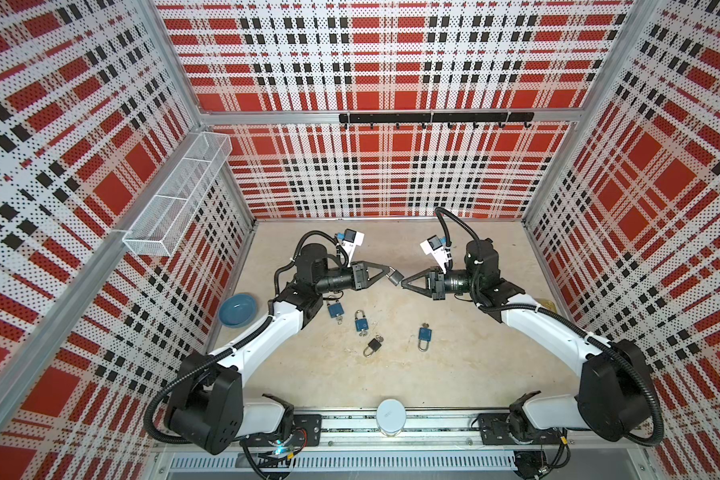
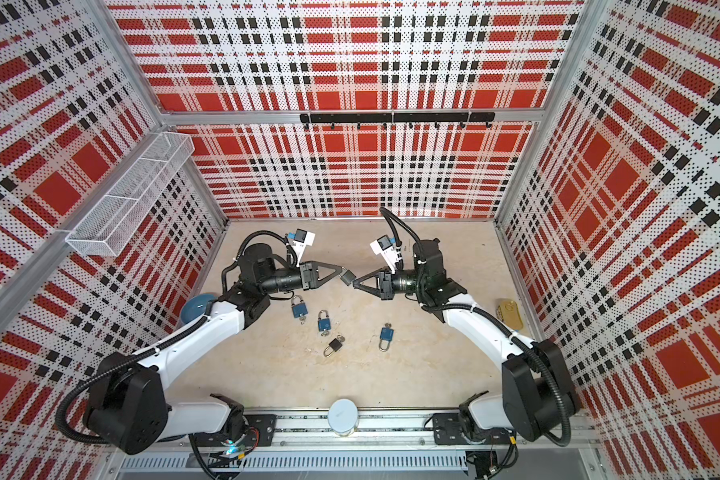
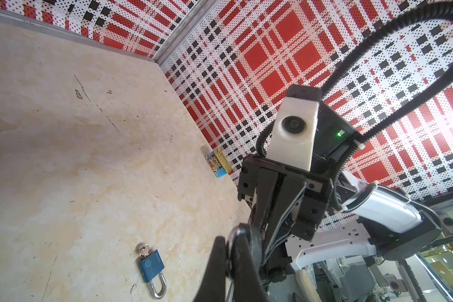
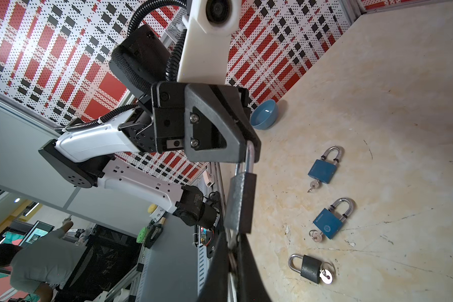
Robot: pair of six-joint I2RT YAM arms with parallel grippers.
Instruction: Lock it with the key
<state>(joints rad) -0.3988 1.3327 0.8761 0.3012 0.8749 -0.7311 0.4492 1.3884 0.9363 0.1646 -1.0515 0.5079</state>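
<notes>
A dark grey padlock [image 1: 395,276] [image 2: 347,277] hangs in the air between both arms, above the middle of the table. My left gripper [image 1: 388,272] [image 3: 232,244] is shut on its silver shackle [image 4: 249,159]. In the right wrist view the grey body [image 4: 239,202] hangs below that shackle. My right gripper [image 1: 404,281] [image 4: 233,248] is shut on the key [image 4: 232,257], which sticks into the bottom of the padlock. Most of the key is hidden between the fingers.
Three blue padlocks [image 1: 334,309] [image 1: 361,324] [image 1: 424,334] and a black one [image 1: 374,345] lie on the table with keys in them. A blue bowl [image 1: 238,309] sits at the left wall, a Spam can [image 2: 510,314] at the right wall, and a white cylinder [image 1: 390,415] on the front rail.
</notes>
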